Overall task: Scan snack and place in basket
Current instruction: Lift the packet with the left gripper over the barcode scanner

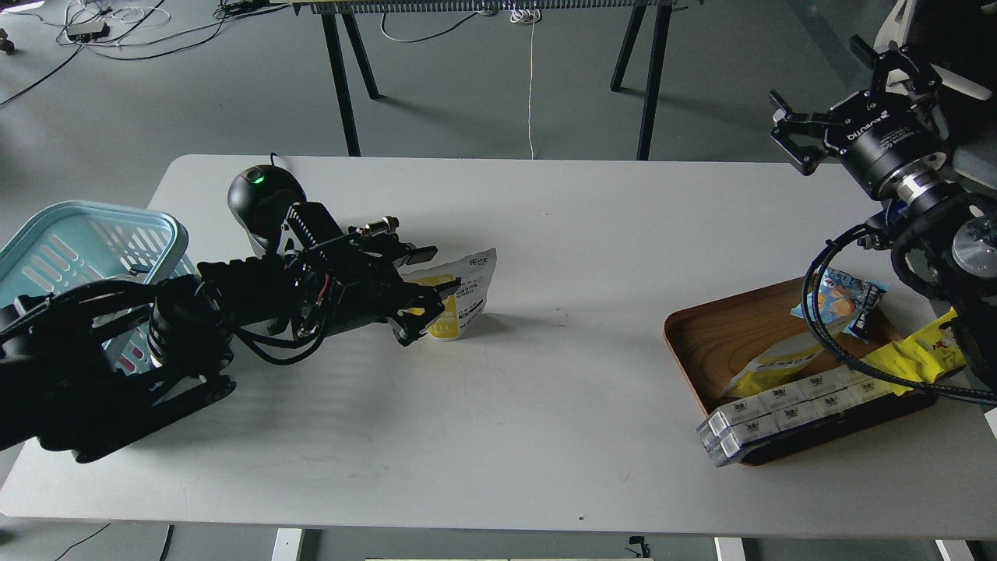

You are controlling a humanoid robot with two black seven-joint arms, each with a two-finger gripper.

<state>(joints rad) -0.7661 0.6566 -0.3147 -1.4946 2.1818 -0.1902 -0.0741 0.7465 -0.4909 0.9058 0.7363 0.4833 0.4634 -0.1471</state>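
The snack [465, 291], a pouch with a white top and a yellow lower half, stands on the white table left of centre, its printed back facing me. My left gripper [424, 294] lies low over the table at the pouch's left side. Its fingers look spread, one above and one below the pouch's left edge, and they hide part of it. The light blue basket [74, 238] stands at the table's left edge, partly behind my left arm. My right gripper [827, 93] is open and empty, raised high above the table's far right.
A black scanner [261, 196] with a green light stands behind my left arm. A brown wooden tray [720, 331] at the right holds a yellow pouch, a blue packet [841, 300], a long yellow wrapper [923, 351] and white boxes [779, 409].
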